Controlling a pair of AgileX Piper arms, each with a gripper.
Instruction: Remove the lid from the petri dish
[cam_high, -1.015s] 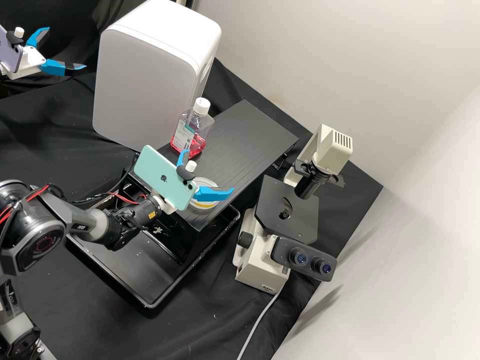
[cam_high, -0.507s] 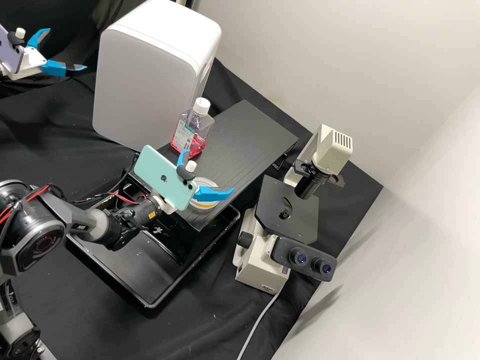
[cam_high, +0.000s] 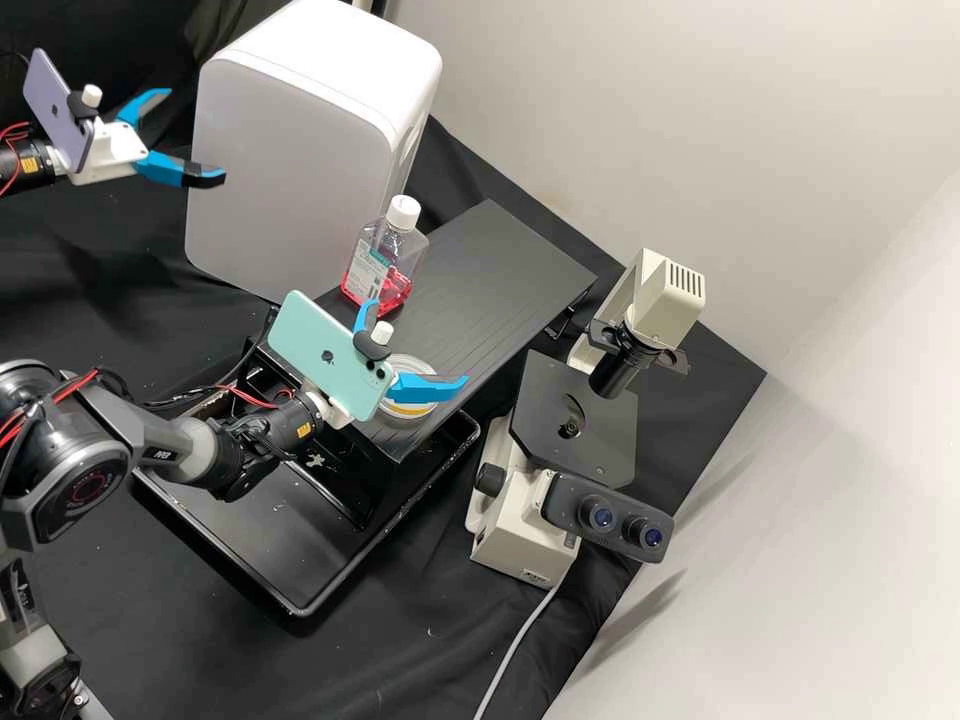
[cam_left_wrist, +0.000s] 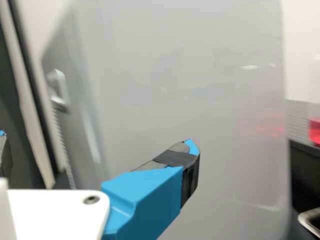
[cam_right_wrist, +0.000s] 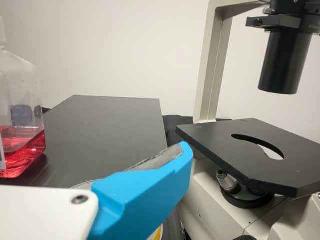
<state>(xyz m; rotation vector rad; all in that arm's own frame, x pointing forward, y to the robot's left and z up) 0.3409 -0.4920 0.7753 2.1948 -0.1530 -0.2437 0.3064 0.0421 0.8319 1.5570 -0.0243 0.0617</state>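
A clear petri dish (cam_high: 410, 398) with yellow contents and its lid on sits at the near end of the black platform (cam_high: 480, 280). My right gripper (cam_high: 418, 342) hangs open right over it. One blue finger (cam_high: 432, 384) crosses the dish top, the other (cam_high: 366, 314) stands behind it. The right wrist view shows one blue finger (cam_right_wrist: 150, 187) above the dish rim (cam_right_wrist: 86, 185). Whether the fingers touch the lid I cannot tell. My left gripper (cam_high: 193, 136) is open in the air at the far left, close to the white box (cam_high: 300, 140), with one finger (cam_left_wrist: 160, 187) in front of the box wall.
A bottle of red liquid (cam_high: 380, 265) stands on the platform behind the dish. A microscope (cam_high: 590, 420) is to the right, its stage (cam_right_wrist: 250, 150) close to the dish. A black tray (cam_high: 290, 540) lies under the platform's near end.
My left gripper has moved right and a little down, toward the white box. The right gripper and the dish have kept still.
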